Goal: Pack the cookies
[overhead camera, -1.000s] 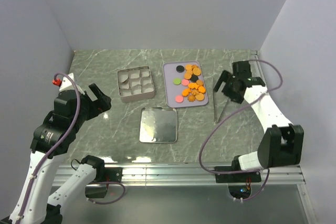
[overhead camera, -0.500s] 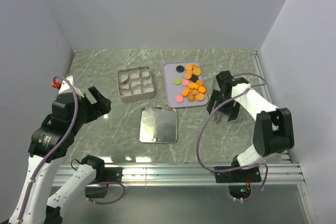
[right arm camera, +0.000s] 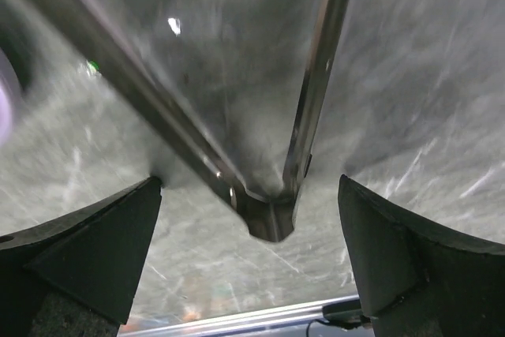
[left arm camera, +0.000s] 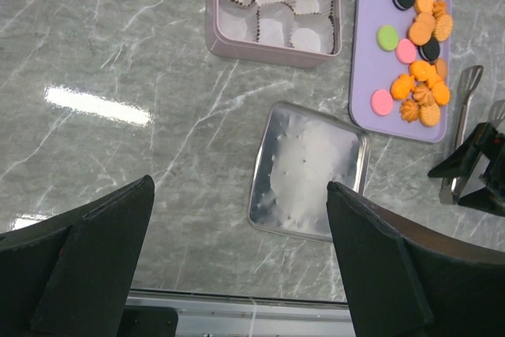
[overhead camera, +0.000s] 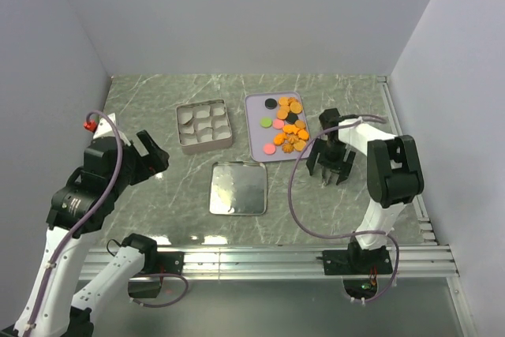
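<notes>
While cookies (overhead camera: pixel 287 127) lie on the tray (overhead camera: pixel 255 113), the right gripper (overhead camera: pixel 330 173) straddles tongs (right arm camera: pixel 272 219).

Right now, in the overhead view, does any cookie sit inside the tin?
No: the paper cups in the tin hold nothing, and the cookies all lie on the lavender tray.

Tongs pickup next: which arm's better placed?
Right. The right gripper, open, sits over the tongs, fingers either side of the hinge end. The left gripper, also open, is well away from them.
</notes>
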You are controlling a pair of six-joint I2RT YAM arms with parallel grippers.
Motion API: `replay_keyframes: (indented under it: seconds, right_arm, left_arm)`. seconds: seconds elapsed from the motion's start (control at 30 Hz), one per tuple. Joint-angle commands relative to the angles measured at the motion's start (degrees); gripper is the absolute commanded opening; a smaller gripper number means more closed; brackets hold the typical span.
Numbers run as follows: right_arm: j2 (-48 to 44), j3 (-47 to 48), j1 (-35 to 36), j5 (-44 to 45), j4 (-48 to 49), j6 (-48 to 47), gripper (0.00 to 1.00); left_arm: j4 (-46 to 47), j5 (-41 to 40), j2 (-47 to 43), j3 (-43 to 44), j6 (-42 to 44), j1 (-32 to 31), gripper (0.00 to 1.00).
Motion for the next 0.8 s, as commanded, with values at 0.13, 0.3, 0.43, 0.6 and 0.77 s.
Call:
replay_keyframes:
  seconds: [0.13, 0.3, 0.43, 0.6, 0.77]
  right_arm:
    - [6.0, 8.9, -5.3, 2.4, 1.1, -2.2, 1.0]
    - [10.9, 16.4, -7.3, 2.4, -1.1, -5.2, 0.99]
    - [13.2, 20.1, -8.0, 1.7, -1.9, -6.6, 0.99]
    - [13.9, 18.8, -8.0, 0.8, -1.1, -7.3, 0.97]
    - [11.9, 13.2, -8.0, -0.1, 1.0, -7.4, 0.96]
  left_arm:
    - [1.3, -1.2, 2.9, 0.0, 0.4, -0.2, 0.96]
    - [3.8, 0.3, 6.7, -0.2, -1.3, -0.2, 0.93]
    - [5.6, 1.5, 9.9, 0.5, -2.0, -0.1, 0.9]
    - [6.4, 1.8, 12.7, 1.4, -2.9, -0.2, 0.88]
    - [6.3, 2.5, 11.9, 0.6, -4.2, -0.2, 0.87]
